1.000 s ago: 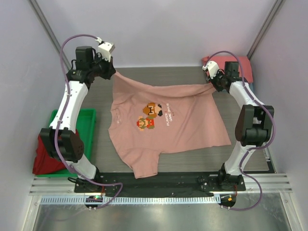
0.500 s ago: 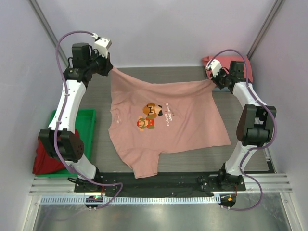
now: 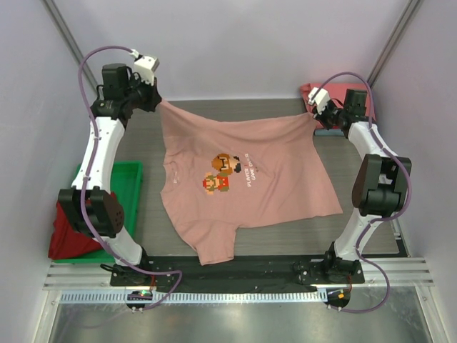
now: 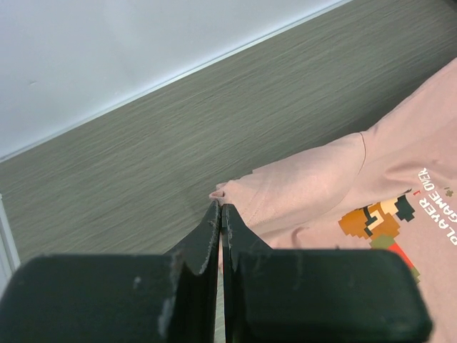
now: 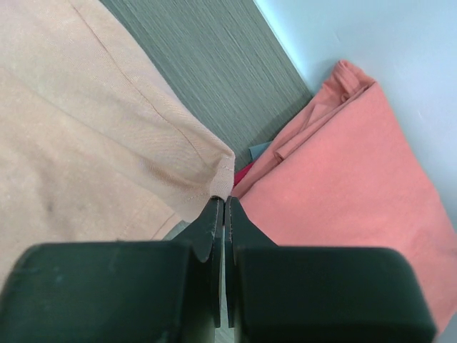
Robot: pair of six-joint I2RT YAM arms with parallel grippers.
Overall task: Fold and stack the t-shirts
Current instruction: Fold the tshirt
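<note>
The left arm (image 3: 100, 153) and the right arm (image 3: 373, 139) are white tubes with chunky black joints. A thin purple cable (image 3: 81, 71) loops along each. The left gripper (image 4: 218, 209) and right gripper (image 5: 222, 203) have flat black fingers.

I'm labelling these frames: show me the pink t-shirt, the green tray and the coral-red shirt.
pink t-shirt (image 3: 271, 193), top view, plain front cloth.
green tray (image 3: 131, 191), top view, bare floor.
coral-red shirt (image 5: 343, 186), right wrist view, top face.

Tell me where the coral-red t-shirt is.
In the top view the coral-red t-shirt lies at the far right corner of the table, just behind the right gripper, which is shut on the pink t-shirt.
</note>
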